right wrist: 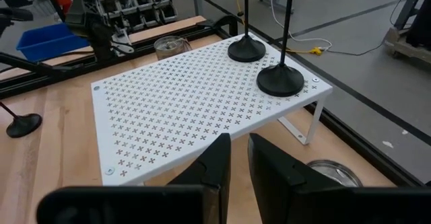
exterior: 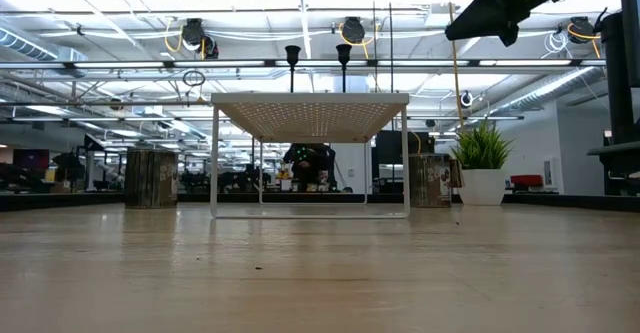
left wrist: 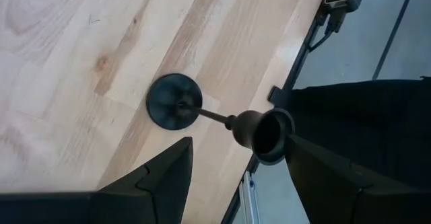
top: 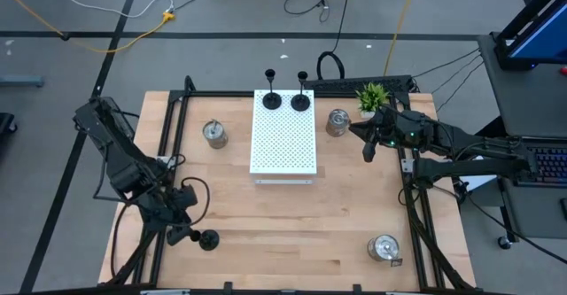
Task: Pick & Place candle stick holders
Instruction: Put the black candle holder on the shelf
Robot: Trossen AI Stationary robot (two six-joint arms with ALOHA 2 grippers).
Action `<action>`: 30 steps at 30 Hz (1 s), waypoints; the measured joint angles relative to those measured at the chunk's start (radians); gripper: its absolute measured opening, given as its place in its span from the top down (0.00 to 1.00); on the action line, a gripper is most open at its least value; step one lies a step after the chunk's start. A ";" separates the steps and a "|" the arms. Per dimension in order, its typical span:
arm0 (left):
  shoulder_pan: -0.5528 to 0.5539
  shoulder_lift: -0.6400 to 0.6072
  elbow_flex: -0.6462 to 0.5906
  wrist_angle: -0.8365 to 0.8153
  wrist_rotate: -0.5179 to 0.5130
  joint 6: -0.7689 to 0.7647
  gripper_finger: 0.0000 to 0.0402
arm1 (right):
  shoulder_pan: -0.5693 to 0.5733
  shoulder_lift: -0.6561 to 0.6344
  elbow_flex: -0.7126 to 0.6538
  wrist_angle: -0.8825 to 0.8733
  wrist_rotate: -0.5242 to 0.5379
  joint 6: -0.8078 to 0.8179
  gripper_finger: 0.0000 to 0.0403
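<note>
A black candle stick holder (left wrist: 174,101) stands on its round base on the wood table near the front left, its cup (left wrist: 266,135) on top of a thin stem. My left gripper (left wrist: 237,150) hangs above it, slanting down and open. Its fingers stand on either side of the cup, one close to the rim, and I see no touch. Two more black holders (top: 271,100) (top: 300,102) stand on the far end of the white perforated board (top: 283,140). My right gripper (top: 368,146) waits shut in the air to the right of the board.
Silver holders stand left of the board (top: 214,134), right of it (top: 337,122) and at the front right (top: 384,248). A green potted plant (top: 373,96) is at the far right. Black frame rails (top: 168,153) run along the table's sides. Bare wood lies in front of the board.
</note>
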 joint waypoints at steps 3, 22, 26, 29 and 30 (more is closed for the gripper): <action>0.000 0.000 0.000 0.008 0.000 -0.001 0.40 | 0.000 0.000 0.000 0.000 0.000 0.000 0.89; -0.002 0.067 0.000 0.014 0.009 -0.025 0.40 | 0.000 0.000 0.000 0.000 0.000 -0.007 0.89; -0.002 0.067 0.000 0.013 0.005 -0.027 0.40 | 0.000 0.000 0.000 0.002 0.000 -0.008 0.89; -0.002 0.066 0.000 0.013 0.004 -0.021 0.40 | 0.000 0.000 0.000 0.002 0.000 -0.008 0.89; -0.002 0.066 0.000 0.013 0.004 -0.016 0.40 | 0.000 0.000 0.000 0.002 0.000 -0.008 0.89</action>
